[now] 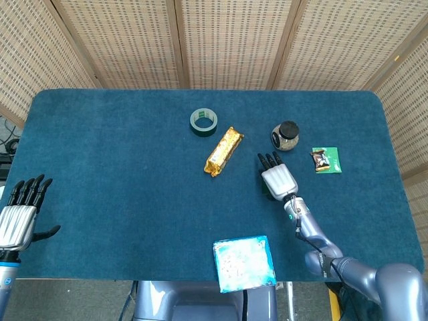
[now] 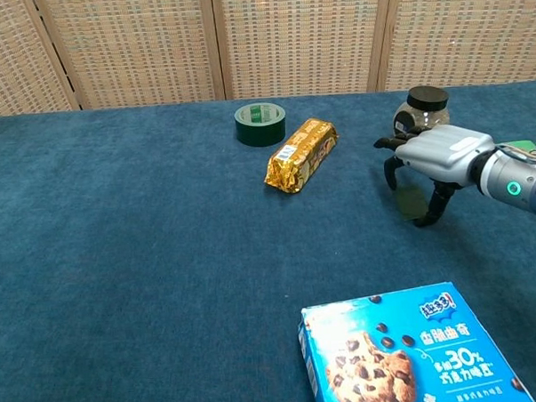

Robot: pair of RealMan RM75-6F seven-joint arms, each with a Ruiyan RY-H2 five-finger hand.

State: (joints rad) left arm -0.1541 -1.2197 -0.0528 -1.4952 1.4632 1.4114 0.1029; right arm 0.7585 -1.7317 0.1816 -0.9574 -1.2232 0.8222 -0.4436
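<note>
Table cloth [image 1: 120,154]: plain deep blue; screen [image 1: 227,40] behind: tan woven lattice in pale wooden frames. Tape roll [image 1: 203,121]: dark green; wrapped bar [image 1: 223,150]: shiny gold; jar [image 1: 285,136]: clear with black lid; sachet [image 1: 326,160]: green with dark print. Box [image 2: 410,346]: bright blue with brown chocolate-chip cookies; right hand [image 2: 433,155] and left hand [image 1: 19,212]: silver-grey backs, black fingers.

I see matt blue cloth on the counter [image 1: 100,167], a glossy gold foil packet [image 1: 223,151], and my right hand [image 2: 431,164] in smooth silver metal.
</note>
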